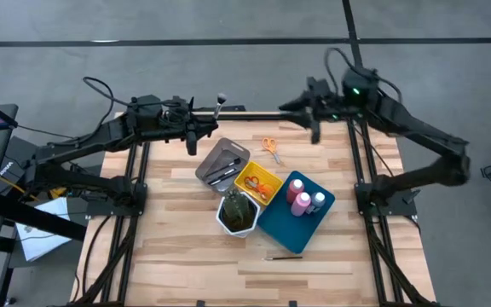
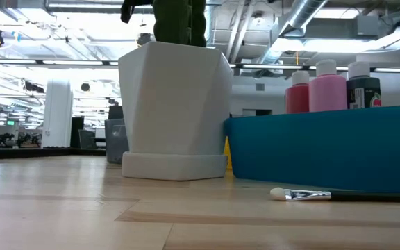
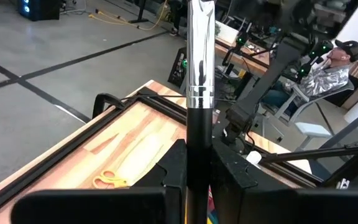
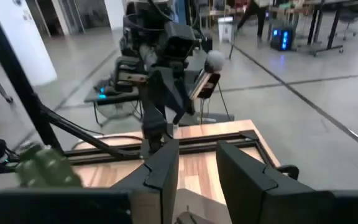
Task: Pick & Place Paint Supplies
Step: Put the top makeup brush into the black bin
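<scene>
My left gripper (image 1: 201,128) hovers over the table's far left part, shut on a paintbrush (image 3: 199,74) with a dark handle, a silver ferrule and a pale head (image 4: 214,60). My right gripper (image 1: 307,115) hangs open and empty above the far right part, its fingers (image 4: 160,171) pointing at the left arm. Orange scissors (image 1: 271,149) lie flat on the wood. Two pink bottles (image 1: 297,194) and a white-capped bottle (image 1: 318,202) stand in the blue tray (image 1: 280,228). Another thin brush (image 2: 304,195) lies on the table near the front. My left gripper pinches the paintbrush's dark handle (image 3: 197,140) between its two fingers (image 3: 171,171), just below the silver ferrule. The brush sticks out beyond the fingertips, slanting upward with its head on top, clear of the table. The handle's lower end is hidden between the fingers.
A grey tray (image 1: 222,164), a yellow tray (image 1: 258,182) and a white hexagonal pot (image 1: 238,213) with a green plant sit in a row beside the blue tray at mid-table. Black frame rails (image 1: 245,113) run along the far edge. A seated person (image 3: 331,65) is beyond the table.
</scene>
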Available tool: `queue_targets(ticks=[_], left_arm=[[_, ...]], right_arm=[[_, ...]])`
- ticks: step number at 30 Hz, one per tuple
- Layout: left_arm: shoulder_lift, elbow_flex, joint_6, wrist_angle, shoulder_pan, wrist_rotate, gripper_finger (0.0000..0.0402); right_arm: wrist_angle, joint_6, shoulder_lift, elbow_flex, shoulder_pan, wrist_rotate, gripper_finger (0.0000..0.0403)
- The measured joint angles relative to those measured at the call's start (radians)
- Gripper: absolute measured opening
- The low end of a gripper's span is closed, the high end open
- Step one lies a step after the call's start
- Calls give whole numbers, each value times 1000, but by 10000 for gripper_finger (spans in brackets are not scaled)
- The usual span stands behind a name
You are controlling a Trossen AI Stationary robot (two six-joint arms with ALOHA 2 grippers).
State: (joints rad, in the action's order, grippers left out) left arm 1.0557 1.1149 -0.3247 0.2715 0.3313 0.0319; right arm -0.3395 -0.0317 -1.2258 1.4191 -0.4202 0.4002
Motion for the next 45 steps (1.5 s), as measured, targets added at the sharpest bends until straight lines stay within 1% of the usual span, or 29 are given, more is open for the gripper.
queue_targets(ticks=[2, 6, 13, 15, 18, 21, 23, 25, 29, 37, 41, 45], left_arm=[[7, 0, -12, 10, 0, 0, 34], [19, 0, -22, 29, 0, 0, 34], [19, 0, -65, 71, 0, 12, 34], [19, 0, -65, 69, 0, 13, 34], [19, 0, -65, 70, 0, 13, 34], [19, 0, -70, 70, 0, 13, 34], [19, 0, -73, 70, 0, 13, 34], [19, 0, -75, 70, 0, 13, 34], [19, 0, -77, 72, 0, 13, 34], [19, 0, -100, 86, 0, 26, 34], [46, 0, -104, 140, -5, 48, 34], [106, 0, -103, 169, -7, 87, 34]], right_arm=[[39, -28, 89, -115, -1, 3, 104], [92, -102, 244, -303, -3, -1, 104], [132, -208, 464, -544, -3, -5, 100], [175, -242, 518, -613, -3, -13, 95], [241, -303, 596, -714, 1, -69, 85], [274, -354, 664, -805, 1, -140, 76], [283, -383, 698, -852, 1, -168, 71], [317, -408, 729, -882, 1, -173, 69], [337, -422, 780, -884, 1, -173, 67], [331, -440, 803, -884, 1, -173, 67], [330, -440, 802, -884, 1, -173, 67], [330, -440, 802, -884, 1, -191, 67]])
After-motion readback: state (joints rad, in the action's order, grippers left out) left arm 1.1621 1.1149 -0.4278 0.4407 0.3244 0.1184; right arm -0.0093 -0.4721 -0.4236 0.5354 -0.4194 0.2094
